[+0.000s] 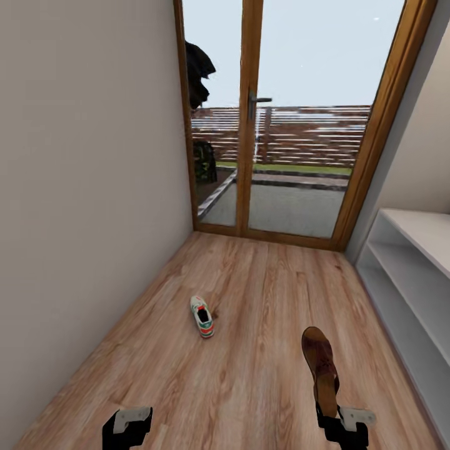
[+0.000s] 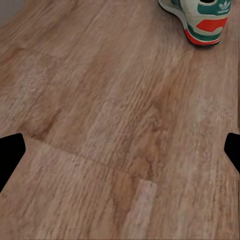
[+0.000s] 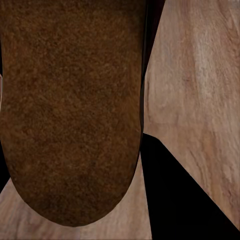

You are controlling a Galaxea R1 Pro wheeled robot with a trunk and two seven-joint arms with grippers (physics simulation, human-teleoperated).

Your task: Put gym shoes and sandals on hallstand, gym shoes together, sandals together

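Sandal (image 1: pixel 320 367) was clamped in the right pincer (image 1: pixel 342 425), carried above the floor (image 1: pixel 262 294) beside the rack (image 1: pixel 412 275); left pincer (image 1: pixel 127 426) gaped empty, a shoe (image 1: pixel 202 316) awaiting pickup; shelving came next.

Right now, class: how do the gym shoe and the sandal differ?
The gym shoe rests on the floor, untouched; the sandal is held up in the right hand. The gym shoe is white with green and orange; the sandal is plain brown. Neither sits on the rack.
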